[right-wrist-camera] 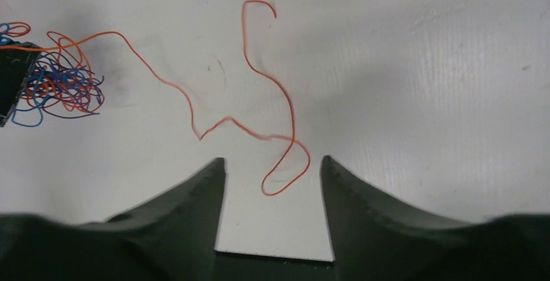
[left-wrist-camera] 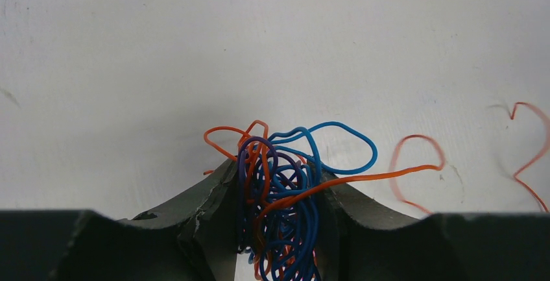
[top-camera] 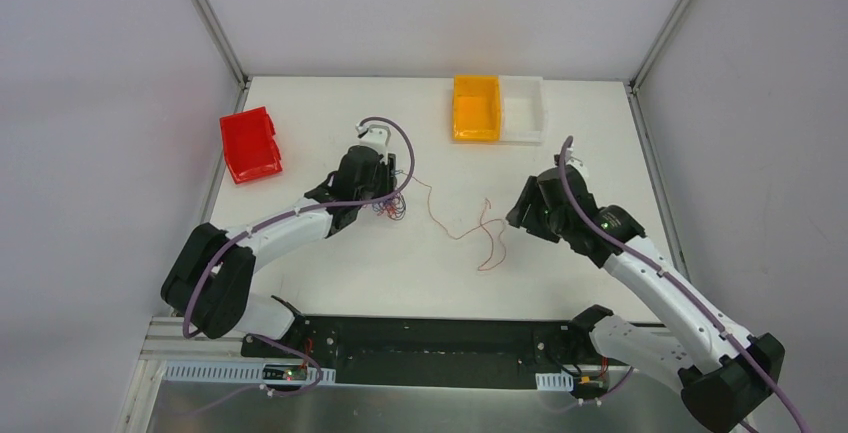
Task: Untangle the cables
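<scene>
A tangled bunch of thin blue, orange and purple cables [top-camera: 388,209] sits left of the table's middle. My left gripper [top-camera: 378,197] is around this bunch; in the left wrist view the cables [left-wrist-camera: 285,216] fill the gap between the two fingers of the gripper [left-wrist-camera: 277,169]. One long orange-red cable [top-camera: 497,243] trails out of the bunch to the right and lies curled on the table. My right gripper [top-camera: 515,218] is open and empty just right of that cable. In the right wrist view the cable's end loop [right-wrist-camera: 291,115] lies on the table between the open tips [right-wrist-camera: 272,161], untouched.
A red bin [top-camera: 250,145] stands at the far left. An orange bin [top-camera: 476,107] and a white bin [top-camera: 524,108] stand side by side at the back edge. Grey walls close in the white table [top-camera: 600,123] on three sides.
</scene>
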